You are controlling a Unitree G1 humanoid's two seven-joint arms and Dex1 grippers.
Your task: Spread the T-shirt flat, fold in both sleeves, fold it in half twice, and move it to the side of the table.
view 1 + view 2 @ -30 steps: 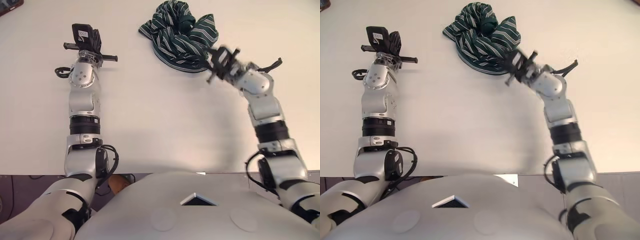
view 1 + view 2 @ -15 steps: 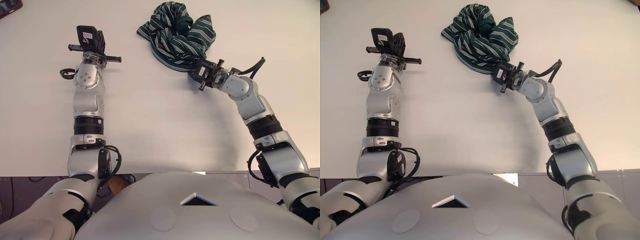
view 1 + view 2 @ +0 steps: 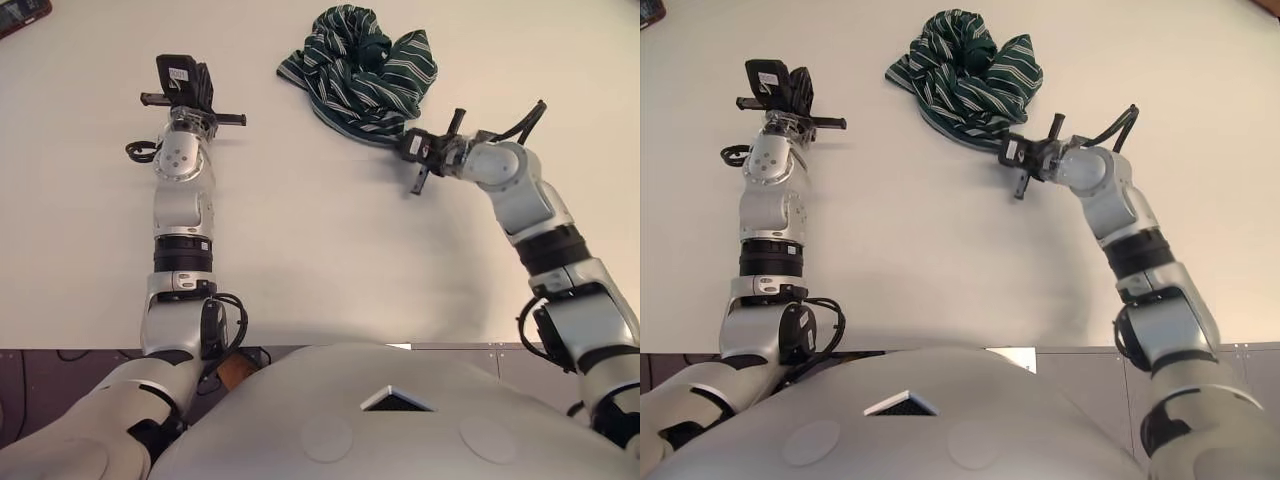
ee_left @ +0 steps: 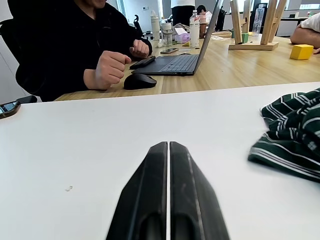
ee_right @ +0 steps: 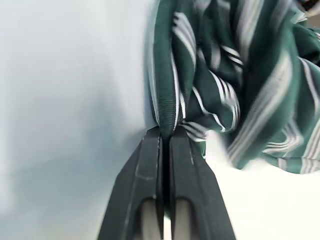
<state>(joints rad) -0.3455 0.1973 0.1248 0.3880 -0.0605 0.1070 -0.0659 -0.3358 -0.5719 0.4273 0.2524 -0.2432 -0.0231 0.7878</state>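
The T-shirt [image 3: 362,72], dark green with white stripes, lies crumpled in a heap at the far middle of the white table [image 3: 300,240]. My right gripper [image 3: 401,144] is at the heap's near edge. In the right wrist view its fingers [image 5: 145,165] are shut, with the shirt's hem [image 5: 166,107] pinched at the tips. My left gripper [image 3: 183,68] rests far to the left of the shirt, shut and empty, and its fingers [image 4: 150,180] point across bare table with the shirt [image 4: 292,135] off to one side.
A dark phone [image 3: 20,12] lies at the table's far left corner. Beyond the far edge stands a wooden desk [image 4: 235,70] with a laptop [image 4: 185,55] and a mouse [image 4: 140,81], where a person sits. Bare table stretches in front of and on both sides of the shirt.
My right gripper has moved in to the shirt's near edge and shut on the hem, and its wrist has turned. The heap has shifted slightly. The left arm has hardly moved.
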